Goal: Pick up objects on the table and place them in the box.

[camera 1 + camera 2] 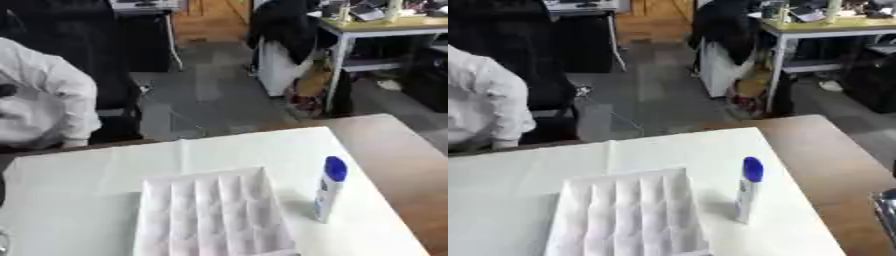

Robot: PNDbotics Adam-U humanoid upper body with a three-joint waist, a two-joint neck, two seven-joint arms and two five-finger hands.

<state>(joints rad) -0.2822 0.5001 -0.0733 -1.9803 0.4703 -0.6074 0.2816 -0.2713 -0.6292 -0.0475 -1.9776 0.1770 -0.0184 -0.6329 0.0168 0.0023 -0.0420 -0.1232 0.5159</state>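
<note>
Bottle (329, 192) stands upright, lower right of frame, just beside the box (210, 212) at lower centre. A silver bit shows at the right edge of the right eye view; can't tell hand state. Grab the bottle mid-body, lift straight, and lay it in the box.

Matt white ridged box (210, 215), glossy plastic blue-capped bottle (329, 190), brown wood table (411, 160)

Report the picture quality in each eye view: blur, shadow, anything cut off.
Left eye view: soft all over, the white box's ribs smeared, its near edge cropped; the blue-capped bottle casts a faint shadow leftward. Right eye view: equally soft; a dark metallic shape at the right edge is too cropped to identify.
</note>
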